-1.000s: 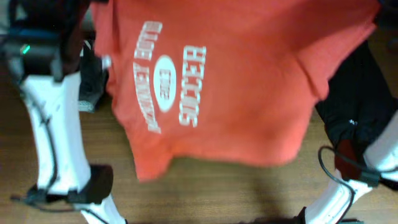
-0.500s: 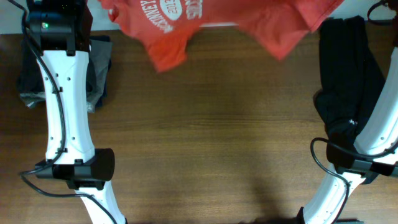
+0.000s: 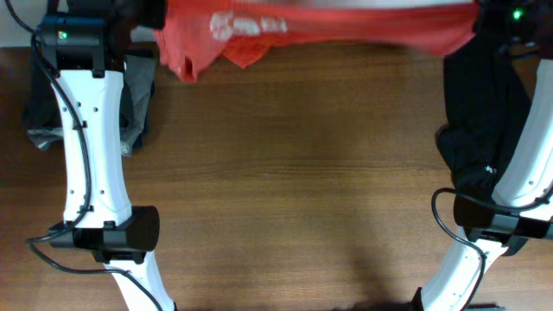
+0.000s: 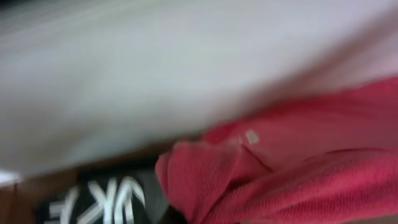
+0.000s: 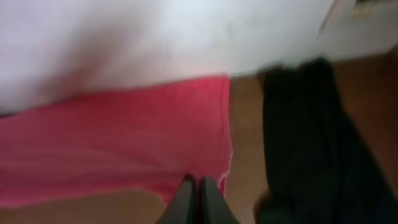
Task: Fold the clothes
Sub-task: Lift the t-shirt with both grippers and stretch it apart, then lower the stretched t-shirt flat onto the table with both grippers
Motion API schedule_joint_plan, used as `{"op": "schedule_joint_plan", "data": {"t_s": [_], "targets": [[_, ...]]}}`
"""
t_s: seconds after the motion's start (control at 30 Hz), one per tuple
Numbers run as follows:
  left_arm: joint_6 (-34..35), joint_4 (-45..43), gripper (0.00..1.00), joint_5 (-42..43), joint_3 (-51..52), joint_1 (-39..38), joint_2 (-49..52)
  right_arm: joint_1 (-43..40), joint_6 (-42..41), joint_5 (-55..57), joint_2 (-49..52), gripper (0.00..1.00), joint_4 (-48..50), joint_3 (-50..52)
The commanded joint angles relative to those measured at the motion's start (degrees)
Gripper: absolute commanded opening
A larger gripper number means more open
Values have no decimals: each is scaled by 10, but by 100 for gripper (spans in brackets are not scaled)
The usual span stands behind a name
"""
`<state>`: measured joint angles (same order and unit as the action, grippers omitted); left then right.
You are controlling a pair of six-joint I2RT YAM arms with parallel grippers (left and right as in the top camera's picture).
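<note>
Overhead view, far edge of the table (image 3: pixel 294 173): we note the orange-red T-shirt (image 3: pixel 320 30) drawn out in a long, narrow band from side to side. Its white lettering (image 3: pixel 246 26) shows blurred towards the left end. One loose corner hangs down onto the wood near the left arm (image 3: pixel 86 147). Both arms reach to the far edge, one at each end of the shirt.

Left gripper (image 3: pixel 149 14): a dark shape at the shirt's left end. The left wrist camera is badly blurred. We see red fabric bunched up at the bottom of that frame, right where the fingers sit. We take the jaws as closed on that bunch.

Right gripper (image 5: pixel 198 186): the two fingers are pressed together, no gap between them, pinching the lower corner of the red cloth near its side hem.

Black garment (image 3: pixel 484 112): lies long on the right side of the table. It runs just beside the right arm (image 3: pixel 518 181) and partly under it, with its far end close to the shirt's right end.

On the left side, behind the left arm, lies a heap of dark and grey cloth (image 3: pixel 39 112). The left wrist view also shows a black piece with white markings (image 4: pixel 99 199) beside the red bunch; we cannot read them.
</note>
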<state>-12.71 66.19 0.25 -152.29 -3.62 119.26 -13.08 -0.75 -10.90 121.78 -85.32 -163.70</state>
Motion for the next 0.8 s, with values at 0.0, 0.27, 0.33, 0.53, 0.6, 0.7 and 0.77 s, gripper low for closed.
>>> {"op": "schedule_joint_plan", "data": {"t_s": [0.0, 0.27, 0.33, 0.53, 0.6, 0.7, 0.77], "targets": [[-7, 47, 0, 4, -8, 4, -17, -2, 10, 13, -12, 4, -30, 10], [-6, 167, 1, 4, -8, 4, -17, -2, 14, 13, -12, 4, -118, 10], [-5, 197, 1, 4, -8, 4, -17, -2, 14, 12, -12, 4, -120, 11], [0, 306, 1, 4, -8, 4, -17, 0, 12, 0, -43, 4, -120, 35], [20, 305, 1, 5, -5, 4, -18, -1, 12, 10, -66, 4, -120, 62], [27, 305, 1, 5, -5, 4, -19, -1, 12, 38, -110, 4, -120, 123], [30, 305, 1, 4, -5, 4, -19, -1, 14, 41, -142, 4, -120, 177]]}}
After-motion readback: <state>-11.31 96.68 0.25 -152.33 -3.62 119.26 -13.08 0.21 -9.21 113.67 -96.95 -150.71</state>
